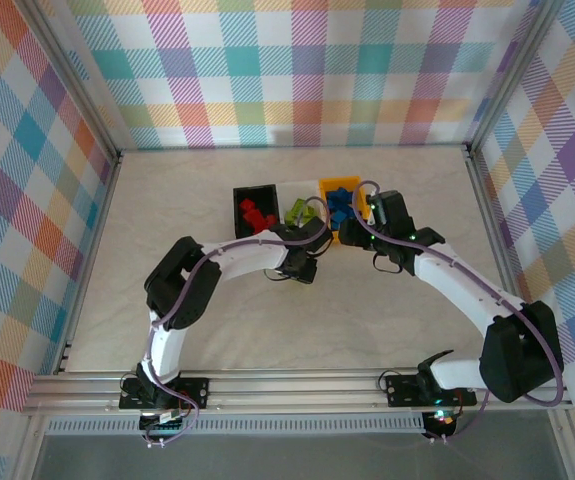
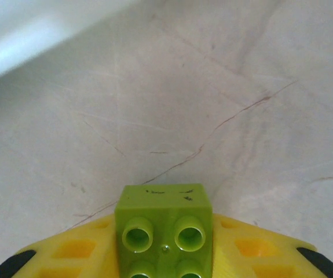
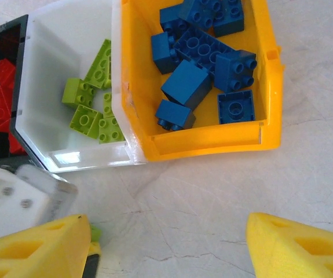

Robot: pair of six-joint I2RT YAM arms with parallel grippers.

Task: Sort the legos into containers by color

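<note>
Nearly done, I judge — red legos (image 3: pixel 1 92) sit in the black bin (image 1: pixel 239 210), lime legos (image 3: pixel 94 116) in the white bin (image 3: pixel 44 87), blue legos (image 3: pixel 204 52) in the orange-yellow bin (image 3: pixel 212 142) — with 1 lime brick (image 2: pixel 164 223) clamped in the left gripper (image 2: pixel 165 260) near the bins, the right gripper (image 3: pixel 169 243) spread empty.

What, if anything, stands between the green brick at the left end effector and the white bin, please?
Nothing visible does. The green brick sits between the fingers of the left end effector, and only bare table separates it from the white bin, whose top is open.
</note>
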